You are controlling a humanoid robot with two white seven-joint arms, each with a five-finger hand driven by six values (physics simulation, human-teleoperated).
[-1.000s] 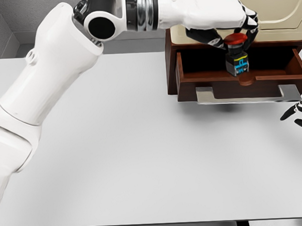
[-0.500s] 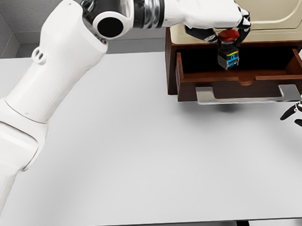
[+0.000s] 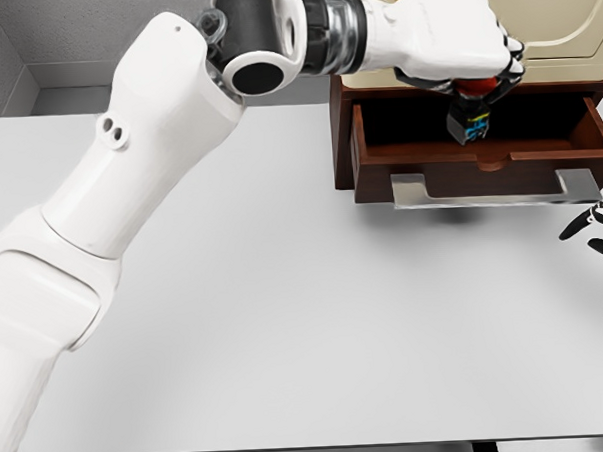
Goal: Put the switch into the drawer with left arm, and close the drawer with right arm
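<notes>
Gripping the switch [image 3: 470,119], left hand [image 3: 454,44] over drawer [image 3: 479,160], seemingly.

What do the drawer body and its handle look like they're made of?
The drawer looks like dark reddish-brown wood with a smooth stained finish, though no grain is visible. Its handle looks like brushed or satin metal: flat, pale grey, with a soft sheen. This is a render, so both are guesses.

No readable text, label, brand, number or sign can be made out. The blue and yellow patches on the small black, red-capped switch [image 3: 469,119] are too small and blurred to be read as markings.
</notes>
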